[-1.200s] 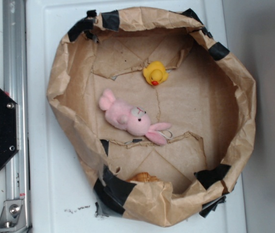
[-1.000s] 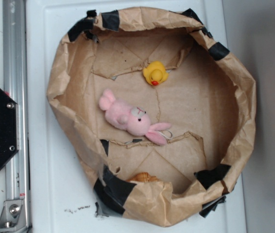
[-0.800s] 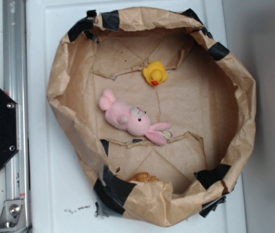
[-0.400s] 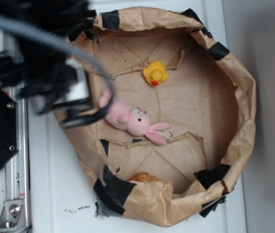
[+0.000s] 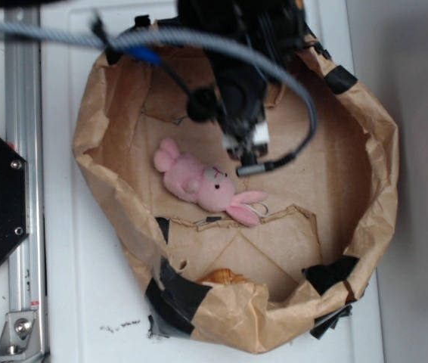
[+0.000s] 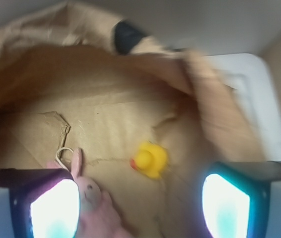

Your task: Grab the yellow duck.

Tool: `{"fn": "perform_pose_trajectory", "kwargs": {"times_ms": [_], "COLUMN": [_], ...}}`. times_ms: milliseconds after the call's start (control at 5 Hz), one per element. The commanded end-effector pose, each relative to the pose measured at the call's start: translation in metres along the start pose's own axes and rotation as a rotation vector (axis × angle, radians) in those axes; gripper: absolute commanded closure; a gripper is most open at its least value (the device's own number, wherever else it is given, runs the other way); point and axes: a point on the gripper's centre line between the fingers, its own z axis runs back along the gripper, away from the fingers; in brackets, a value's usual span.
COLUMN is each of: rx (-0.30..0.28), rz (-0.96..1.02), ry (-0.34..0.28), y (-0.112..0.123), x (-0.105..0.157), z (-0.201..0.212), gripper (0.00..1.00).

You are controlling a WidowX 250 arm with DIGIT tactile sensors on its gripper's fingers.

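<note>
— Two views; what differs in the exterior one from the earlier frames?

— The black arm (image 5: 237, 83) has swung from the upper left rim of the paper bin (image 5: 93, 128) to its upper middle. It now covers the spot where the yellow duck lay before, so the duck is hidden in this view. A grey cable (image 5: 85, 38) trails across the top. The tool (image 5: 246, 147) points down over the bin floor, just above the pink plush bunny (image 5: 203, 185); from here I cannot tell how its jaws stand.

— And the bin's contents?

— The bunny lies where it lay earlier, near the middle of the floor, ears toward the lower right. A tan shell (image 5: 221, 277) peeks over the near wall at the bottom, also unmoved. The bin, patched with black tape (image 5: 176, 291), sits on the white desk (image 5: 78, 302), beside a metal rail (image 5: 23, 151) on the left.

— What about the wrist view?

— It is blurred. The yellow duck (image 6: 150, 159) sits on the brown floor of the paper bin (image 6: 130, 74), orange beak pointing left, about midway between the two fingers (image 6: 43, 203). The tool (image 6: 140, 208) is spread wide and holds nothing. The pink plush bunny (image 6: 88, 203) lies at the lower left, just beside the left finger, a loop of string by its ear.
</note>
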Motion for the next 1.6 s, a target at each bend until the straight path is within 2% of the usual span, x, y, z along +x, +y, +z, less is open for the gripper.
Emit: {"fn": "perform_pose_trajectory", "kwargs": {"times_ms": [0,200,400,1400], "rx": [0.007,0.02,0.011,0.011], "rz": [-0.015,0.02,0.025,0.025], "ry": [-0.005,0.021,0.03,0.03], "y": [-0.022,0.004,0.015,0.015], "x": [-0.017,-0.013,0.002,0.002], "z": [-0.001,-0.012,-0.025,-0.025], "gripper": [0.0,0.0,0.0,0.0]}}
